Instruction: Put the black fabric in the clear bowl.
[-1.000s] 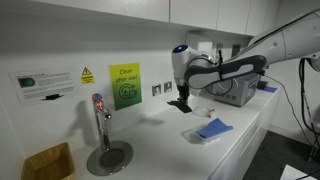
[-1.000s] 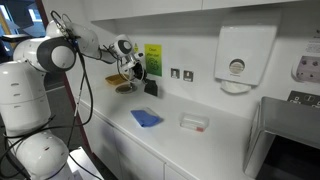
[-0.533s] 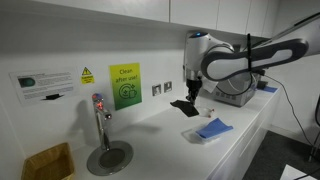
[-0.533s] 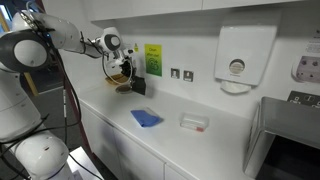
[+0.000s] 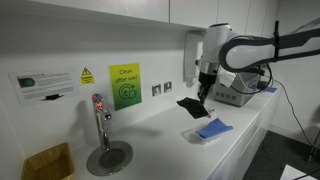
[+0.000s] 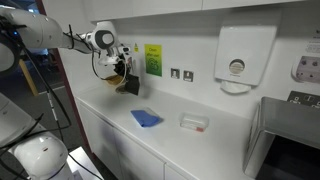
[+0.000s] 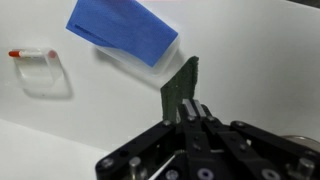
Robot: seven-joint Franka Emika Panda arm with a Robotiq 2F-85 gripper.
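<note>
White bench (image 6: 175,140) runs along a white wall, and the black fabric (image 5: 191,105) hangs in the air above it, clear of the surface. The pincer (image 5: 203,95) is pressed together on the fabric's upper edge; in the wrist view the cloth (image 7: 180,90) stands out as a dark strip from between the closed fingertips (image 7: 197,112). In an exterior view the fabric (image 6: 130,84) dangles under the pincer (image 6: 124,76), over the end of the bench.

The clear bowl (image 6: 194,122) sits on the bench well apart from the fabric, faint against the white, with a small red thing (image 7: 28,53) at its rim. A blue cloth (image 6: 147,118) lies over a second clear tub between the hanging fabric and the bowl; the wrist view shows the cloth (image 7: 122,30) and the bowl (image 7: 38,72) near each other but apart.

Farther out, a green sign (image 5: 125,85) is on the wall, a tap (image 5: 99,113) stands over a round drain (image 5: 108,157), and a paper towel dispenser (image 6: 238,58) hangs above the bowl's end of the bench
</note>
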